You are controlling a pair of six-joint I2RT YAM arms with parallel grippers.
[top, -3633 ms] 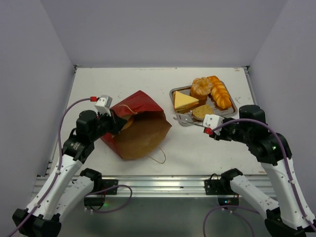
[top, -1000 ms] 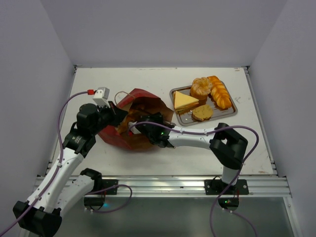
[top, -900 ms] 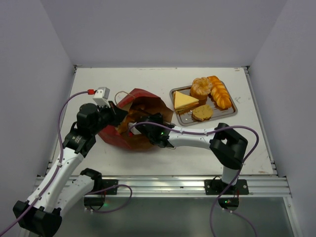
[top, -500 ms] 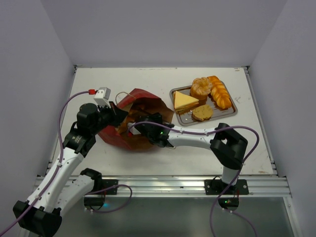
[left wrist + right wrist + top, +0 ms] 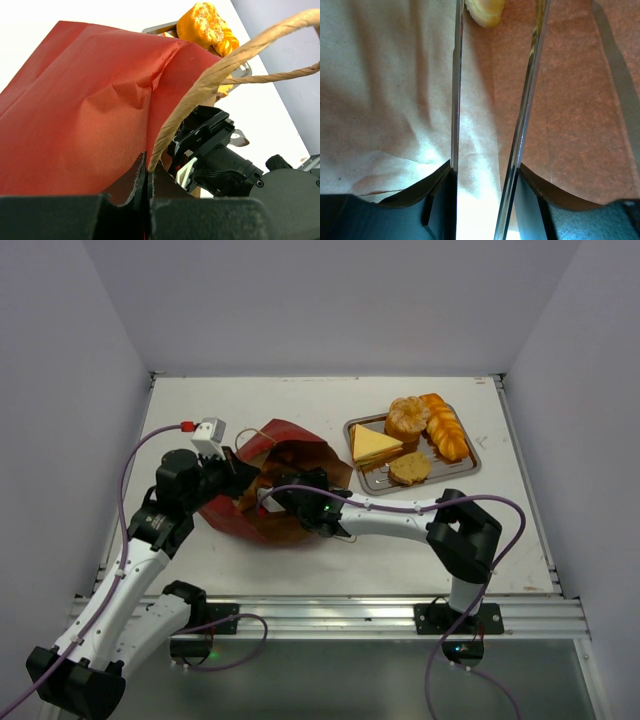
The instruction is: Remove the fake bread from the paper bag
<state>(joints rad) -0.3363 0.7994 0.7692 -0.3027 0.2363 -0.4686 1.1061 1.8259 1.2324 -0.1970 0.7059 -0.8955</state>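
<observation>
Left jaws: closed tight on the rim of the paper bag (image 5: 285, 438), at the root of one string handle (image 5: 225, 65). The cord comes out from between the closed fingers (image 5: 75, 215) and loops up and away. The dark red outer face of the bag rises just ahead of these jaws, creased and tilted, and the mouth is held up off the counter (image 5: 250, 400).

Right jaws: inside the bag mouth, just beside the left jaws. The right arm (image 5: 390, 508) stretches low across the counter to reach in. The two thin metal fingers (image 5: 455, 100) stand apart, open, with nothing clamped. Brown kraft lining lies under and on both sides of them.

Fake bread in the bag: one pale golden roll (image 5: 482, 11) sits at the far end of the gap between the open fingers, nearer the finger on the view's left. I cannot tell whether it touches. Only its near end shows.

The other bread is well clear of both jaws, past the bag on the side away from the left jaws. It lies on a metal tray (image 5: 445, 470): a yellow wedge (image 5: 375, 445), a round bun (image 5: 407, 417), a braided loaf (image 5: 445, 427) and a small flat roll (image 5: 408, 468), packed close together.
</observation>
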